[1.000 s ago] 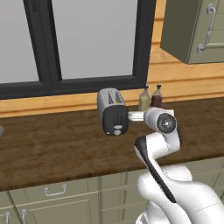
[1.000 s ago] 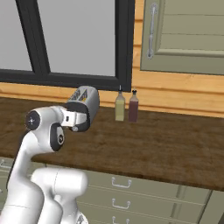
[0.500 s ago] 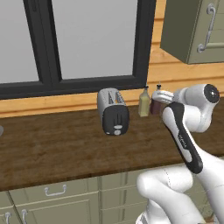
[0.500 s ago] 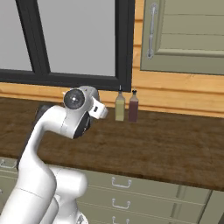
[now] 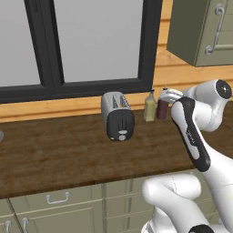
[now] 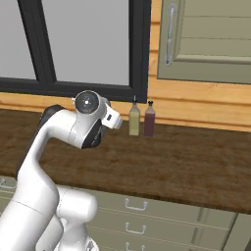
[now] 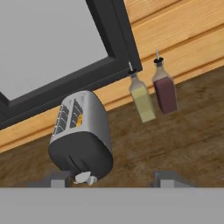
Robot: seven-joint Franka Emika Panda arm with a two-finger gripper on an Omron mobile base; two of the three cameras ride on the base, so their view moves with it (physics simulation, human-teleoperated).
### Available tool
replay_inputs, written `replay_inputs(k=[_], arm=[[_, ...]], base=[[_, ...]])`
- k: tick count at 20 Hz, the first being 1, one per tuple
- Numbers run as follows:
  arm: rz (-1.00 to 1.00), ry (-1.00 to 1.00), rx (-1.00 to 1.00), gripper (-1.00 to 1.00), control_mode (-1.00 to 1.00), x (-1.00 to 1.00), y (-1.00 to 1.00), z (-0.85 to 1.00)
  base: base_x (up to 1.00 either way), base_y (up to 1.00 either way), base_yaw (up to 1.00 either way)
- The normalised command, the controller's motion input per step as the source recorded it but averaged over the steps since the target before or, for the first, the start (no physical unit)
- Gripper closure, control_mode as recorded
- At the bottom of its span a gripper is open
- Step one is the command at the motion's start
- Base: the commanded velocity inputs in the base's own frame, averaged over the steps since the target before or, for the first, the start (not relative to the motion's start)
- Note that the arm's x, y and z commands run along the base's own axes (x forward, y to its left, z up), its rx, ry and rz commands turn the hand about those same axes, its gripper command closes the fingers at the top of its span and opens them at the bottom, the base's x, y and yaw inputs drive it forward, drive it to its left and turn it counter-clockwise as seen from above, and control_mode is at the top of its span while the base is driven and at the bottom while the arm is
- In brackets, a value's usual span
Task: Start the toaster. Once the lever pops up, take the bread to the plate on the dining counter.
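The silver toaster [image 5: 117, 114] stands on the dark wood worktop [image 5: 68, 154] under the window. In the hand view the toaster [image 7: 83, 135] leans to the left, and a sliver of golden bread [image 7: 79, 119] shows in one slot. The pale lever [image 7: 83, 178] sits at the low end of the black end panel. My gripper [image 7: 113, 181] is open, its fingertips [image 7: 57, 180] wide apart with nothing between them, drawn back from the toaster. The white hand [image 5: 169, 95] hangs high, to the toaster's right by the bottles. The plate and the dining counter are out of view.
An olive bottle [image 5: 149, 108] and a dark red bottle [image 5: 162, 108] stand against the wooden wall right of the toaster. A green wall cabinet [image 5: 205, 27] hangs at the upper right. Drawers [image 6: 132, 206] run below the worktop's front edge.
The hand has left the toaster's end panel and swung up and to the right, toward the bottles. The jaws have gone from shut to open.
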Motion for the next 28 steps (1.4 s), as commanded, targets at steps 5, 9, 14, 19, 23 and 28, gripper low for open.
replay_inputs(k=[5,9,14,19,23,28], arm=[[0.0,0.0,0.0,-1.0,-1.0,0.0,0.0,0.0],[0.0,0.0,0.0,-1.0,-1.0,0.0,0.0,0.0],[0.0,0.0,0.0,-1.0,-1.0,0.0,0.0,0.0],[0.0,0.0,0.0,-1.0,-1.0,0.0,0.0,0.0],[0.0,0.0,0.0,-1.0,-1.0,0.0,0.0,0.0],[0.0,0.0,0.0,-1.0,-1.0,0.0,0.0,0.0]], base=[[0.0,0.0,0.0],[0.0,0.0,0.0],[0.0,0.0,0.0],[0.0,0.0,0.0],[0.0,0.0,0.0],[0.0,0.0,0.0]])
